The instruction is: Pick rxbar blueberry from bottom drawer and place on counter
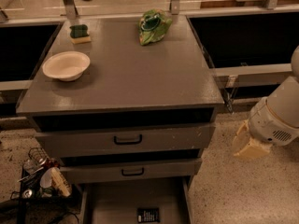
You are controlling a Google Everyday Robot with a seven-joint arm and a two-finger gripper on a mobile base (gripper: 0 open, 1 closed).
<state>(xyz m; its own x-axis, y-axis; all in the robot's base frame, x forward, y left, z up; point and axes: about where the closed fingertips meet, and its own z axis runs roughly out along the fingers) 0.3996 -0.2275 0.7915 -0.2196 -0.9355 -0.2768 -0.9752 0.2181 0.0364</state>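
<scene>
The rxbar blueberry [148, 214], a small flat dark wrapper with white print, lies on the floor of the open bottom drawer [112, 204] at the bottom edge of the camera view. The grey counter [126, 73] spans the middle of the view above two black-handled drawers. My gripper [247, 146] hangs at the end of the white arm to the right of the cabinet, above the speckled floor, well apart from the drawer and the bar.
A white bowl [66, 65], a green-and-yellow sponge [80, 33] and a green bag [153, 26] sit on the counter. A wire basket of clutter [39, 176] stands on the floor left of the cabinet. Dark open bays flank the cabinet.
</scene>
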